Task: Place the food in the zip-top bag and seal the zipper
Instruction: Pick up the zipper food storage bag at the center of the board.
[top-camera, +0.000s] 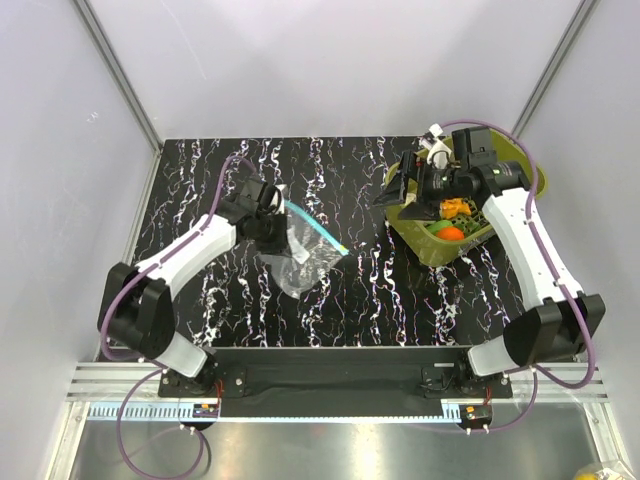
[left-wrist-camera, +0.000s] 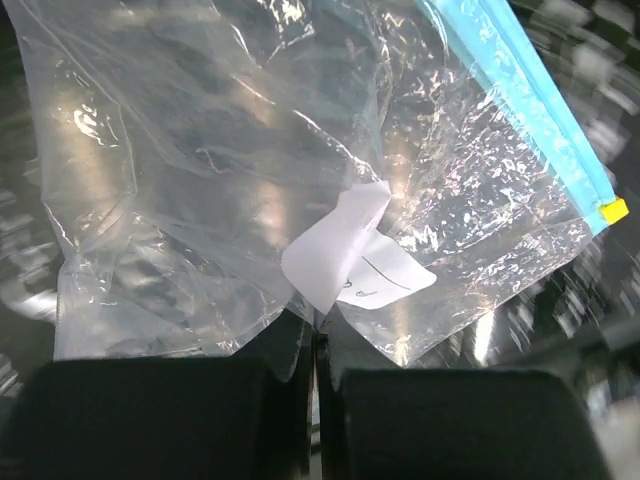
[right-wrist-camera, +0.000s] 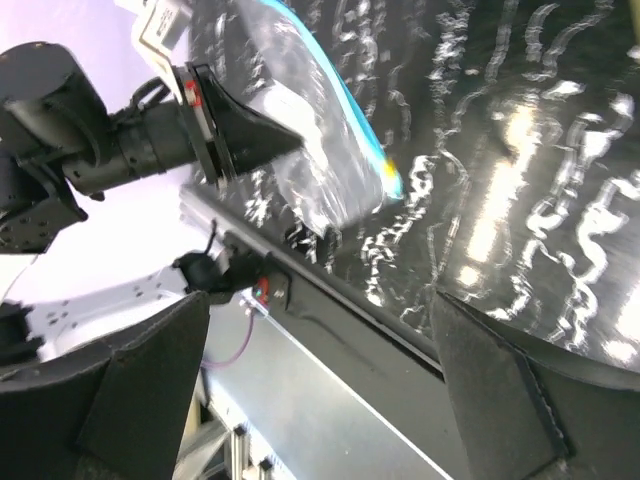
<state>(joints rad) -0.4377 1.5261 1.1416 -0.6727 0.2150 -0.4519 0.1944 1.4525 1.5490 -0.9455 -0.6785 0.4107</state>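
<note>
our left pincer (left-wrist-camera: 313, 385) is clamped on the edge of the zip-top bag (left-wrist-camera: 220, 170); our right pincer (right-wrist-camera: 320, 350) hangs with jaws apart over the green tub (top-camera: 418, 243).

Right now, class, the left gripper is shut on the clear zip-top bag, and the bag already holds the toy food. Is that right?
No. The left gripper is shut on the zip-top bag, but the food is not in it: the left wrist view shows none inside, and the top view shows it in the green tub.
</note>
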